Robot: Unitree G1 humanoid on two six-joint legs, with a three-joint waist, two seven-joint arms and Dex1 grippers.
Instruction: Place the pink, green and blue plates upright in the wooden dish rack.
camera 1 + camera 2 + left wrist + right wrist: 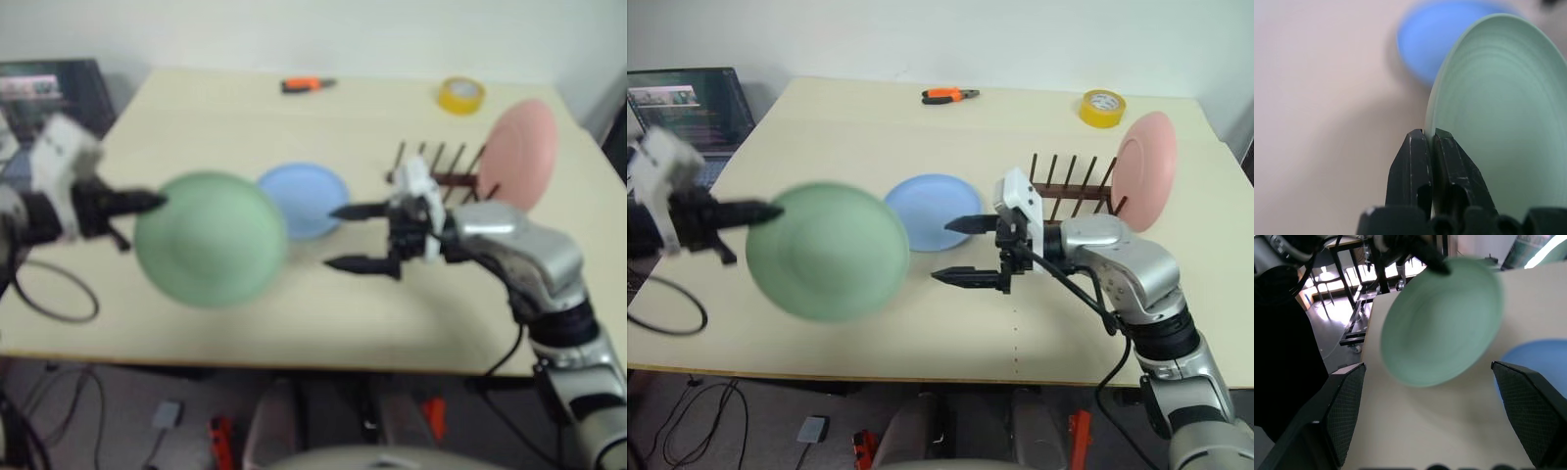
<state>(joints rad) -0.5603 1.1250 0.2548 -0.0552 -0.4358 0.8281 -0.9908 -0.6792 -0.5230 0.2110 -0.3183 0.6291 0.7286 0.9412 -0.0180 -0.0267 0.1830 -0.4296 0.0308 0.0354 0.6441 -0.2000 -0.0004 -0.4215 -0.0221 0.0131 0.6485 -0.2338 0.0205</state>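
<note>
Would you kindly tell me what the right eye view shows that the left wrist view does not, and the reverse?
Right eye view alone: the pink plate standing upright in the wooden dish rack, the right hand open, the yellow tape roll, and the orange-handled tool.

Left wrist view alone: a close look at the left hand shut on the plate's rim.

Both: the green plate, the blue plate, and the table.

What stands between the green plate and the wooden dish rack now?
The open right gripper hangs between the green plate, which the left gripper holds, and the wooden dish rack. The blue plate lies flat on the table there too.
</note>
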